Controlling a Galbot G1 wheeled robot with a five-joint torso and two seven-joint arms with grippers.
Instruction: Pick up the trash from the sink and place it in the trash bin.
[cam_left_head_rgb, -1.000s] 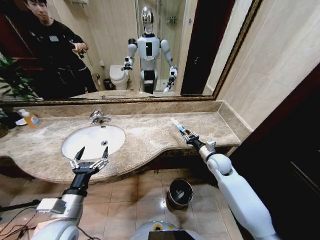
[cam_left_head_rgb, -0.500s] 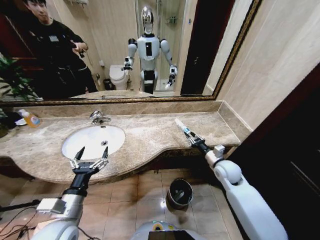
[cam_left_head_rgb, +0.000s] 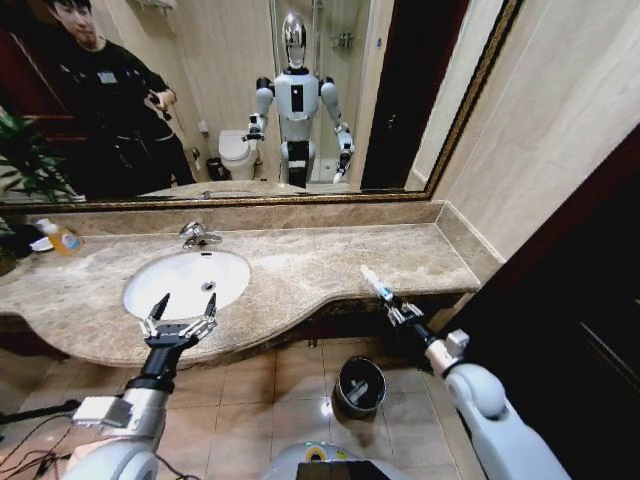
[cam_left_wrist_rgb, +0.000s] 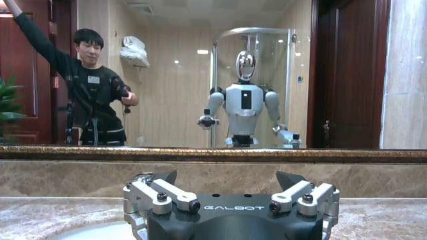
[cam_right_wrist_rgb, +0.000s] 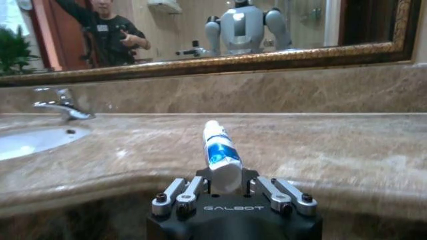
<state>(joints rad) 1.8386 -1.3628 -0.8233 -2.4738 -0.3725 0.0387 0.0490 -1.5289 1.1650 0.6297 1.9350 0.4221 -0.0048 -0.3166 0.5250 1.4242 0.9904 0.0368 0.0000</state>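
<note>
So the little white tube with the blue band (cam_right_wrist_rgb: 220, 152) is clamped by its tail end in the right hand (cam_left_head_rgb: 396, 306), sticking out past the fingers and pointing roughly toward 11 o'clock in the head view. What's new: a second ago that hand was hovering over the marble tabletop (cam_left_head_rgb: 330, 255) with the tube above the stone; half a second ago it had slid back toward the front edge; now it's off the edge entirely, out over the tiled floor at about 4 o'clock from the sink (cam_left_head_rgb: 185, 280). The arm is clearly pulling back and dropping toward the robot's own body.

That matters because the trash bin (cam_left_head_rgb: 360, 385) sits on the floor just below and a bit toward 7 o'clock from the hand (dark bucket, shiny rim, black inside). My read is that this piece of trash is out of the basin and mid-carry, so the remaining job for it is getting the tube over the bin's mouth and letting go. The bin is narrow, so aim could matter.

The left hand (cam_left_head_rgb: 178, 322) hasn't budged across the three head shots: fingers spread wide, gripping nothing, parked over the front lip of the sink at 6 o'clock. I can't make out any other trash in the basin from here.
</note>
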